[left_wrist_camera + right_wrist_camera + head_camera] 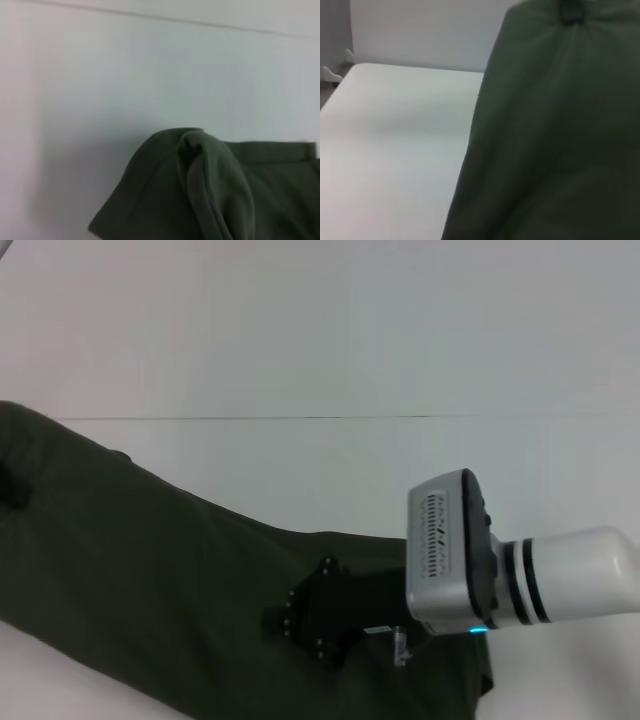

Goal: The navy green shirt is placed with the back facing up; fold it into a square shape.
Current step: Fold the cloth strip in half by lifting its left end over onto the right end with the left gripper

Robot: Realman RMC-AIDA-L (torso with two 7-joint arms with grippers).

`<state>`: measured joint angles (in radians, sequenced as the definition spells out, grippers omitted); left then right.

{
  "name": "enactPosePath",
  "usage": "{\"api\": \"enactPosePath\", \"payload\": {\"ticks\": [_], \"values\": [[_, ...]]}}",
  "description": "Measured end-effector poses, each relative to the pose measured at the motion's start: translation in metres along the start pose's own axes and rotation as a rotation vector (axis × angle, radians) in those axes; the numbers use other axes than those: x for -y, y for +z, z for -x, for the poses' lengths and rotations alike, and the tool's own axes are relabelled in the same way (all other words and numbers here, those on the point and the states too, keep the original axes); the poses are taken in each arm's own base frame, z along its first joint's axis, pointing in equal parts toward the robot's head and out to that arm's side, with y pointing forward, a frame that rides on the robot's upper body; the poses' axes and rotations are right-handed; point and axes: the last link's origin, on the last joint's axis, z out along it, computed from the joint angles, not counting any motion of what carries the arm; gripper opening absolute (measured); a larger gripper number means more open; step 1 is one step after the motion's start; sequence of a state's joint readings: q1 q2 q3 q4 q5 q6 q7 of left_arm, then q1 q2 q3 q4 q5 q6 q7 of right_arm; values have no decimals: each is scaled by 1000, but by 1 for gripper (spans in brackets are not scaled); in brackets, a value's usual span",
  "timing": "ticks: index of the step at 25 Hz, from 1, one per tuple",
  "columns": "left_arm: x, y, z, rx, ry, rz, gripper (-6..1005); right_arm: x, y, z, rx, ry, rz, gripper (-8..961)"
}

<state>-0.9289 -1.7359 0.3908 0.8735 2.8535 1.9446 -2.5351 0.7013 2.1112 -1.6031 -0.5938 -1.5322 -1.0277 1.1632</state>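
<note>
The navy green shirt stretches as a dark olive band from the left edge down to the lower right, plain side showing. My right gripper is black, sits low on the cloth right of centre and is shut on it. In the right wrist view the shirt hangs as a sheet from a dark clamp at the top. My left gripper is a dark shape at the far left edge, holding the cloth. In the left wrist view the shirt bunches into a pinched peak, with a hem band beside it.
The white table lies behind and around the shirt, with a thin seam line across it. The right wrist view shows the table's surface, its far edge and a small white bracket by a grey wall.
</note>
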Motion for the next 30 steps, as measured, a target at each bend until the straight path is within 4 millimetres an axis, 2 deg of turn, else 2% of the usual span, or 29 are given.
{"api": "enactPosePath", "payload": {"ticks": [6,10,24,30], "values": [[-13,-12,-6,7,27,29,108,0,17,5,-23,1,-21,0],[-26,1,-4,36,40,103,108,0,25,8,-30,1,-45,0],[-77,33,-5,65,19,499,107,2,28,16,10,23,-67,1],[-86,48,0,105,22,536,107,5,28,17,11,27,-84,1]]}}
